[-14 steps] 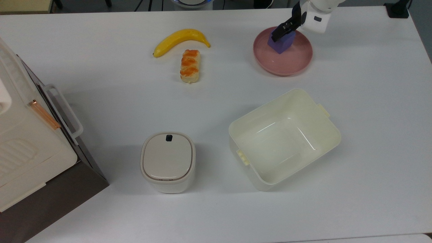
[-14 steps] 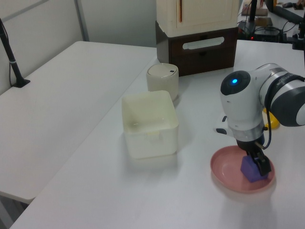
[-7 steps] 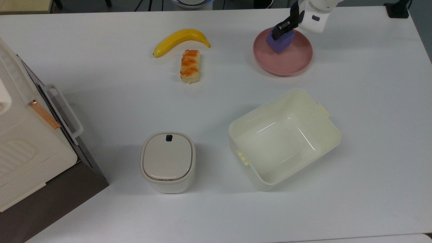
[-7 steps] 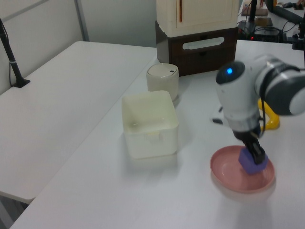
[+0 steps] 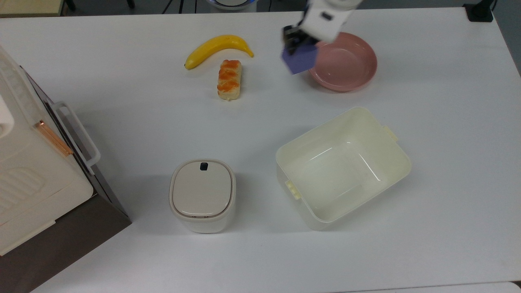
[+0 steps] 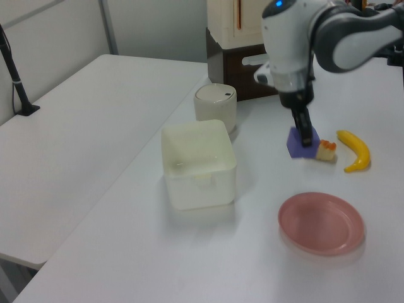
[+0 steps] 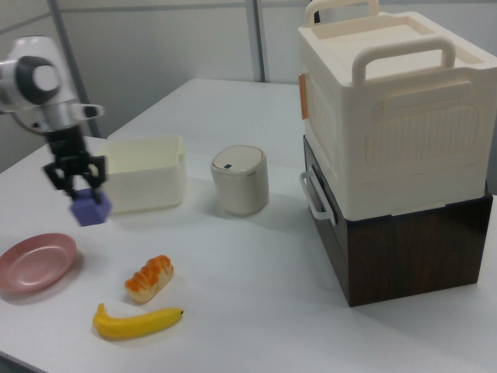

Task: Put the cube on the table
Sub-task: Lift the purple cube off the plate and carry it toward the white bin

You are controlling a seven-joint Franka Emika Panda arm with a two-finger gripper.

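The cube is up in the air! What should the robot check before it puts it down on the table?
1. Cube held by the gripper: ok, the jaws are clamped on its top.
2. Cube clear of the pink plate: ok, the left view shows it lifted and away from the plate.
3. Bare table under the cube: ok in the top view, between the pastry and the plate.
4. Room beside the pastry: ok, the top view shows bare table between it and the cube.
5. Height above the table: cannot tell exactly, but the cube is not yet resting on it.
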